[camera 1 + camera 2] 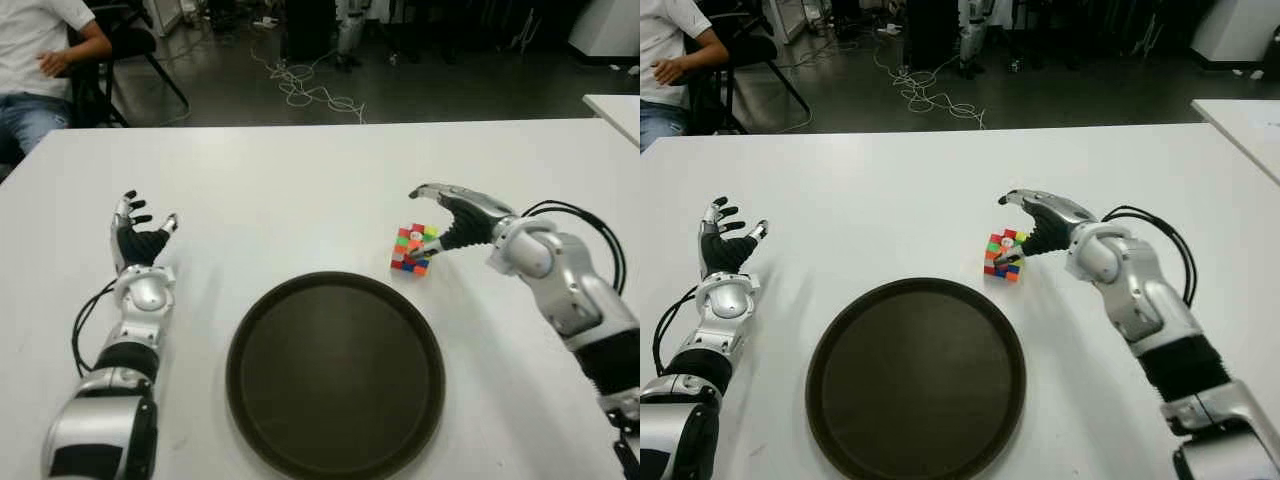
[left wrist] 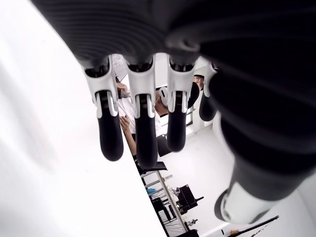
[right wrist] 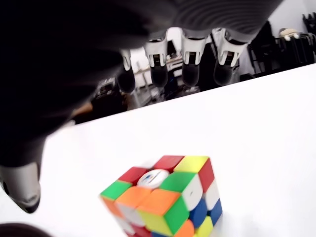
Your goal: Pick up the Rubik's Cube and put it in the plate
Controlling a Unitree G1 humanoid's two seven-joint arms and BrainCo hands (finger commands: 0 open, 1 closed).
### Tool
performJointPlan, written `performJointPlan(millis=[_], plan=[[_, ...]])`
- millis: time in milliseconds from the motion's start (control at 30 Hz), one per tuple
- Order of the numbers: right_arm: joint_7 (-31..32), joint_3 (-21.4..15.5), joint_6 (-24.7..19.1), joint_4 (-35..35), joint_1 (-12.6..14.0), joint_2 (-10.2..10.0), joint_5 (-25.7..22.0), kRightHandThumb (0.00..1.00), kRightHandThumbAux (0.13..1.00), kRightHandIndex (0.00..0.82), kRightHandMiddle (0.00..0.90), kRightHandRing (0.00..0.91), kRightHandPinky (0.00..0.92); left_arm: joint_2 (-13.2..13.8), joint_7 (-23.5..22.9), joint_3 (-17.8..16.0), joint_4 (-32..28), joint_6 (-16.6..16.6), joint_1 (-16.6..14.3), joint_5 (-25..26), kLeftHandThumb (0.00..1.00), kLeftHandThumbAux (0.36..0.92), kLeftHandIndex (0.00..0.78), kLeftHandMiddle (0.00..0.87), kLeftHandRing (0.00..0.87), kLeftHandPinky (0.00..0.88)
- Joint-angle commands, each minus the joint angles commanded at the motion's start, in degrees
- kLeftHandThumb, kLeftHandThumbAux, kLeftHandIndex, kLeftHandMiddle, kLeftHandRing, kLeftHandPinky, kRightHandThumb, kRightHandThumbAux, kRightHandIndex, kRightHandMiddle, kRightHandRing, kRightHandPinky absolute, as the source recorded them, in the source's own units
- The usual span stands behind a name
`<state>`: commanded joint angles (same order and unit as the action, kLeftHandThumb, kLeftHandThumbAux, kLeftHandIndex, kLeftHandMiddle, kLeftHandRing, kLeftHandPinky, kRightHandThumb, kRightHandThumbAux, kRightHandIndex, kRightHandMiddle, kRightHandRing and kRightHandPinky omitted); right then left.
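Observation:
The Rubik's Cube (image 1: pixel 413 249) stands on the white table (image 1: pixel 300 200), just beyond the right rim of the dark round plate (image 1: pixel 335 380), which holds nothing. My right hand (image 1: pixel 420 220) hovers over the cube from the right. Its fingers (image 3: pixel 190 69) stretch out above the cube and its thumb (image 3: pixel 22 187) reaches low across the cube's near side; nothing is grasped. In the right wrist view the cube (image 3: pixel 165 197) sits slightly skewed beneath the palm. Left of the plate, my left hand (image 1: pixel 140 235) stays idle with its fingers (image 2: pixel 140 133) spread.
A person (image 1: pixel 40 50) sits on a chair beyond the table's far left corner. Cables (image 1: pixel 310 90) lie on the dark floor behind the table. The corner of another white table (image 1: pixel 615 110) shows at the far right.

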<state>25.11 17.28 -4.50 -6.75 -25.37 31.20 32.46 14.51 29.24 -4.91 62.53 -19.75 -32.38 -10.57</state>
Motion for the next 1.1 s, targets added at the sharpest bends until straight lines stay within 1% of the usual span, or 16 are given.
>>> performJointPlan(millis=[167, 333, 533, 600, 667, 733, 767, 833, 867, 967, 1000, 1033, 1067, 1100], plan=[[1.65, -0.11, -0.73, 1.35, 0.2, 0.54, -0.06, 0.0, 0.608, 0.0, 0.034, 0.023, 0.038, 0.02, 0.02, 0.08, -0.09, 0.34, -0.01, -0.11, 0.085, 0.763, 0.139, 0.212, 0.242, 0.298], [1.76, -0.38, -0.1, 1.64, 0.56, 0.63, -0.45, 0.0, 0.613, 0.0, 0.036, 0.033, 0.047, 0.04, 0.14, 0.09, -0.07, 0.36, -0.05, -0.12, 0.088, 0.76, 0.143, 0.221, 0.253, 0.306], [2.19, -0.32, 0.53, 1.7, 0.65, 0.83, -0.83, 0.0, 0.608, 0.0, 0.062, 0.07, 0.157, -0.02, 0.13, 0.0, -0.15, 0.18, -0.01, 0.01, 0.101, 0.758, 0.153, 0.221, 0.246, 0.294], [2.1, -0.37, 0.77, 1.69, 0.78, 0.8, -0.9, 0.0, 0.604, 0.0, 0.07, 0.08, 0.17, -0.08, 0.09, -0.09, -0.14, 0.32, -0.04, 0.13, 0.098, 0.753, 0.15, 0.22, 0.243, 0.282], [1.73, -0.49, 1.08, 1.65, 1.01, 0.68, -1.0, 0.0, 0.594, 0.0, 0.076, 0.085, 0.16, -0.14, -0.06, -0.21, -0.11, 0.61, -0.1, 0.31, 0.091, 0.747, 0.143, 0.216, 0.237, 0.269], [1.39, -0.54, 1.32, 1.55, 1.16, 0.55, -1.08, 0.0, 0.578, 0.0, 0.081, 0.1, 0.189, -0.19, -0.26, -0.35, -0.1, 0.79, -0.14, 0.51, 0.075, 0.749, 0.135, 0.218, 0.242, 0.268], [1.26, -0.52, 1.36, 1.51, 1.18, 0.45, -1.06, 0.0, 0.578, 0.0, 0.11, 0.158, 0.257, -0.22, -0.36, -0.43, -0.11, 0.72, -0.14, 0.64, 0.072, 0.754, 0.131, 0.226, 0.251, 0.285], [1.18, -0.47, 1.38, 1.48, 1.17, 0.37, -1.04, 0.0, 0.578, 0.0, 0.141, 0.217, 0.305, -0.25, -0.45, -0.52, -0.12, 0.6, -0.13, 0.76, 0.074, 0.759, 0.126, 0.225, 0.253, 0.293], [1.13, -0.46, 1.36, 1.48, 1.17, 0.32, -1.06, 0.0, 0.578, 0.0, 0.152, 0.24, 0.323, -0.26, -0.49, -0.56, -0.11, 0.53, -0.13, 0.81, 0.076, 0.761, 0.124, 0.225, 0.253, 0.297], [0.91, -0.47, 1.43, 1.14, 1.21, 0.16, -1.22, 0.0, 0.575, 0.0, 0.17, 0.267, 0.334, -0.25, -0.47, -0.6, -0.05, 0.36, -0.14, 0.85, 0.079, 0.764, 0.119, 0.211, 0.241, 0.292], [0.84, -0.46, 1.49, 1.01, 1.22, 0.14, -1.27, 0.0, 0.579, 0.0, 0.184, 0.293, 0.363, -0.24, -0.44, -0.58, -0.03, 0.34, -0.14, 0.84, 0.079, 0.765, 0.119, 0.207, 0.235, 0.287], [0.87, -0.48, 1.63, 0.8, 1.19, 0.11, -1.49, 0.0, 0.58, 0.0, 0.188, 0.303, 0.374, -0.2, -0.29, -0.51, 0.03, 0.31, -0.15, 0.72, 0.08, 0.766, 0.119, 0.205, 0.233, 0.285], [0.9, -0.48, 1.73, 0.66, 1.16, 0.1, -1.66, 0.0, 0.591, 0.0, 0.265, 0.416, 0.487, -0.18, -0.18, -0.46, 0.08, 0.3, -0.16, 0.64, 0.08, 0.769, 0.126, 0.207, 0.233, 0.286], [0.97, -0.46, 1.74, 0.49, 1.09, 0.03, -1.83, 0.0, 0.595, 0.0, 0.293, 0.456, 0.528, -0.16, -0.1, -0.43, 0.11, 0.3, -0.16, 0.58, 0.081, 0.77, 0.129, 0.208, 0.233, 0.287]])
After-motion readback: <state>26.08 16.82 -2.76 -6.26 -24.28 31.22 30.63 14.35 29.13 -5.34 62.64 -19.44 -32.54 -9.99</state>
